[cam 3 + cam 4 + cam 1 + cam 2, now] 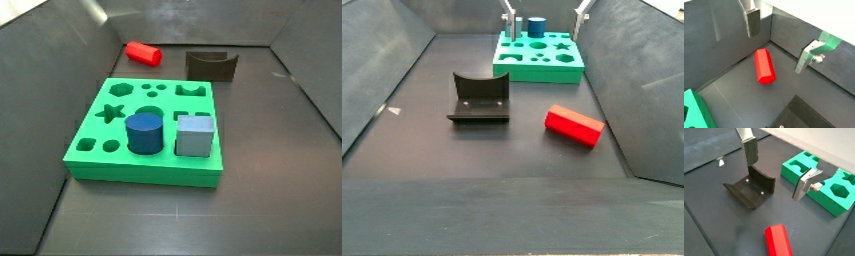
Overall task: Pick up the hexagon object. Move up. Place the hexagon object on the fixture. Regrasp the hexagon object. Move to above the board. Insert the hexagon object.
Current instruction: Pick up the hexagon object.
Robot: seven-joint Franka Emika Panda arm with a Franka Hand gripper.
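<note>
Claw (777, 37) open, empty, above peg (763, 66) lying free on floor nr fixture (751, 188). Risk: off-centre grip could roll peg away.

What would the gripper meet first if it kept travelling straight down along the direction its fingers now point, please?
Probably the bare floor. The gripper is open and empty, and in a wrist view the hexagon object lies just off the line between its fingers. Depth is unclear, so a finger might clip it.
</note>
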